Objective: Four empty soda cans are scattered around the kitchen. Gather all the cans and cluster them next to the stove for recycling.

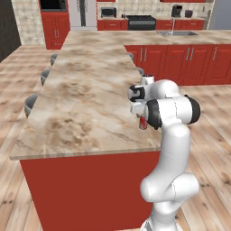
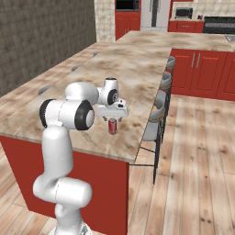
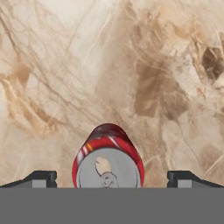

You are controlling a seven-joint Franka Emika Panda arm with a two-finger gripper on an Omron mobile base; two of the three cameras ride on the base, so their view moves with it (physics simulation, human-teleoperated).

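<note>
A red soda can (image 3: 108, 157) with a silver top stands upright on the marble island counter (image 1: 85, 99), near the counter's front right corner. My gripper (image 3: 109, 177) hangs straight above it, open, with one fingertip (image 3: 41, 177) on each side of the can's top and clear of it. In the right base view the can (image 2: 112, 126) sits just below the hand (image 2: 111, 111). From the left base, the can (image 1: 143, 122) is partly hidden behind my arm. The stove (image 1: 141, 20) is far off at the back wall.
Bar stools (image 2: 158, 103) line the island's right side in the right base view. Red cabinets (image 1: 180, 61) and a sink counter (image 1: 176, 33) run behind the island. A steel fridge (image 1: 82, 12) stands at the back. The counter edge lies close to the can.
</note>
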